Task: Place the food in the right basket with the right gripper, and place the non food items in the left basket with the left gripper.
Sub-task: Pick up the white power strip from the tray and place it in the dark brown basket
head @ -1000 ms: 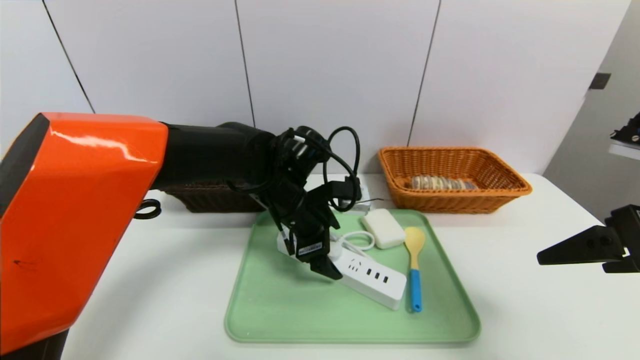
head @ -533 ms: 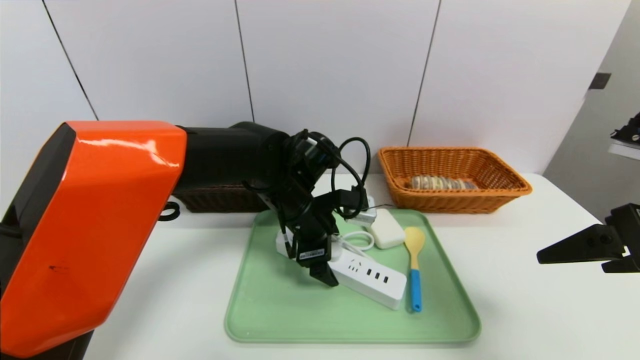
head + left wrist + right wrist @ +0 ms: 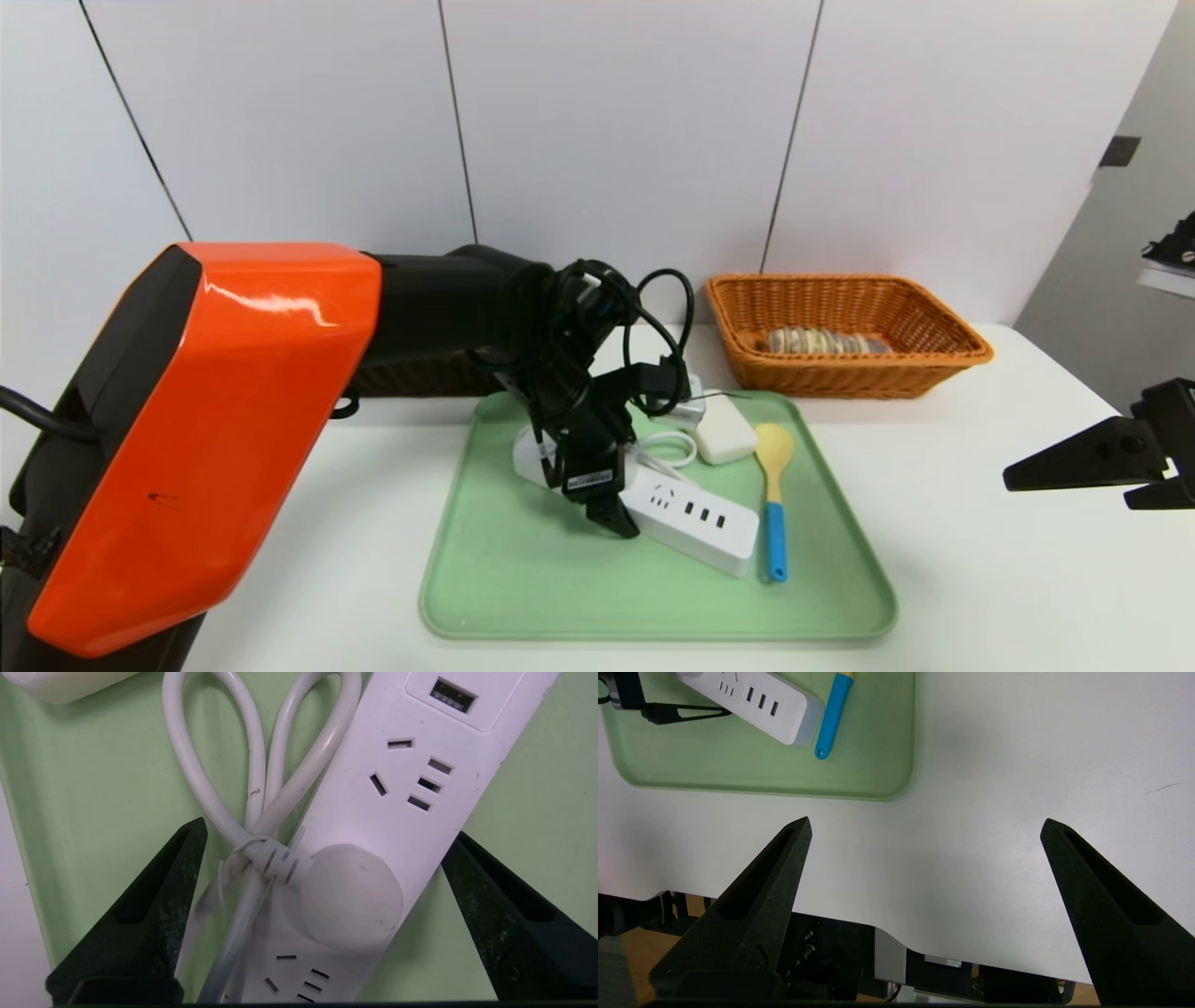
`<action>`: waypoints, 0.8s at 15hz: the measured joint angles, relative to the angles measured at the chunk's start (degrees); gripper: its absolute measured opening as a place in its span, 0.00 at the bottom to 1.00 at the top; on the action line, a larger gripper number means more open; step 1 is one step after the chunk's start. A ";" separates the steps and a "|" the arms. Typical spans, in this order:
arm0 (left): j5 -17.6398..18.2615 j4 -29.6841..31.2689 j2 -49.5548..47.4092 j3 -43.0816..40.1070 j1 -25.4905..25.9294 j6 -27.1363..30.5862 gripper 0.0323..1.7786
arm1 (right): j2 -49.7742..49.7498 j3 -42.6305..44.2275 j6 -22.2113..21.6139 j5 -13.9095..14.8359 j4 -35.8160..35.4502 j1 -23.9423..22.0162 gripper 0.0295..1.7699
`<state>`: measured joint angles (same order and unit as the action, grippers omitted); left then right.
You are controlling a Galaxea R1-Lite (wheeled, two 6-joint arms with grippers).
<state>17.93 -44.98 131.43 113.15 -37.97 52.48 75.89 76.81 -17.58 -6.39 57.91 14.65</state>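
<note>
The power strip lies slantwise on the green tray, running from about ten o'clock to four o'clock across the tray's middle, its looped cord and round plug bunched near the strip's middle. The left gripper is down around that middle with its jaws spread wide, one on each long side of the strip, the plug and the cord tie sitting between them; nothing is gripped yet. By my reading, the step in hand is the pick-up of the strip, the first of the non-food items.

At one o'clock from the strip sits the white block, and at three o'clock, just beside the strip's near end, the spoon. The bread already lies in the orange basket at the tray's one o'clock, so the food part looks done. The dark basket stands at the tray's eleven o'clock, mostly hidden behind the left arm.

The next move calls for closing across the strip's width, keeping the loose cord from slipping out. The right gripper is parked wide open over bare table at the tray's three o'clock.
</note>
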 joint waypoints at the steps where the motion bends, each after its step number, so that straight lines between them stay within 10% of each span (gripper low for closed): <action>1: 0.01 0.44 0.22 0.00 0.05 -0.06 0.95 | 0.00 0.00 0.00 0.00 -0.05 0.00 0.96; 4: 0.01 0.69 0.49 0.00 0.11 -0.17 0.95 | 0.02 0.00 0.00 -0.02 -0.06 0.00 0.96; 8: -0.18 0.72 0.52 -0.04 0.52 -0.28 0.63 | 0.02 0.00 0.00 -0.06 -0.05 0.00 0.96; 12: -0.40 0.56 0.20 -0.06 0.93 -0.22 0.58 | 0.02 0.00 0.02 -0.33 -0.05 -0.07 0.96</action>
<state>17.53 -44.42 131.62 113.09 -37.05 52.26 75.91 76.81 -17.55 -6.72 57.86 14.58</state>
